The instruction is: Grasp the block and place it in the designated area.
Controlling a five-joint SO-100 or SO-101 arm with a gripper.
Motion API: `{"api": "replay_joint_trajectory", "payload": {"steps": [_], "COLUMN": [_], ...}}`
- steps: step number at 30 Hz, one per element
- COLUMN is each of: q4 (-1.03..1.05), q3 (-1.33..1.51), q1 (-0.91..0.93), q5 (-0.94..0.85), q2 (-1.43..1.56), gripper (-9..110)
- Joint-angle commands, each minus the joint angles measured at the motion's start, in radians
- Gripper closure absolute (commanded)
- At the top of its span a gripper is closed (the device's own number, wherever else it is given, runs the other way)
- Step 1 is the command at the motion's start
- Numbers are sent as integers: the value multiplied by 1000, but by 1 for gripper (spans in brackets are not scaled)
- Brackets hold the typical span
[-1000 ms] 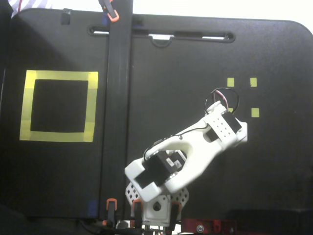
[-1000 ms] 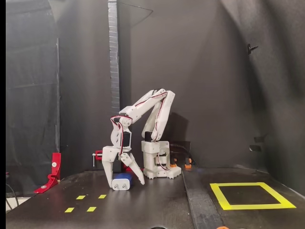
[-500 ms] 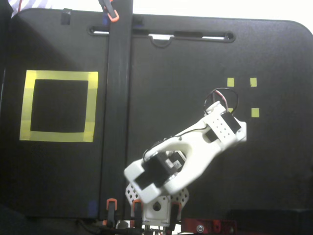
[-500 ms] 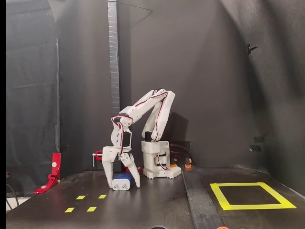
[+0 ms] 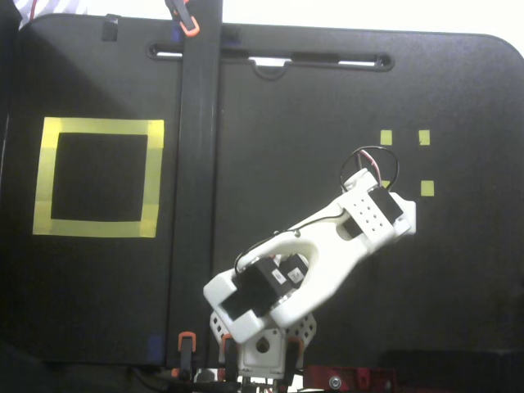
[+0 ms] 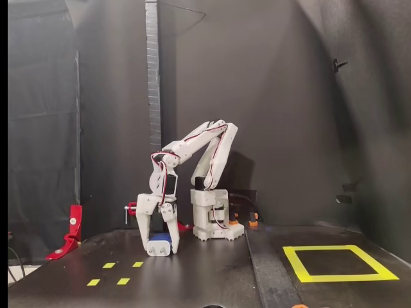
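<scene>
Since 1.0 s ago, jaws have narrowed from a wide straddle to nearly parallel, w/ fingers now pressing both sides of the block [image 6: 159, 244], which is sitting on the table [image 6: 212, 276] at lower left of centre in the side fixed view. Gripper [image 6: 158, 246] is pointing straight down over it. Top-down fixed view: arm [image 5: 327, 246] is covering the block. Designated area [image 6: 337, 263] is lying well apart at lower right; small yellow squares [image 6: 115, 273] are sitting near the block.
</scene>
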Motion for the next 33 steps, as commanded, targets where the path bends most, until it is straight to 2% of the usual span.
{"api": "replay_joint_trajectory", "payload": {"steps": [1, 8, 33], "q4": [-11, 11, 664], "q3": [6, -15, -612], "q1": [8, 6, -78], "q5": [-2, 2, 61], "q2": [8, 9, -6], "gripper": [81, 81, 81]}}
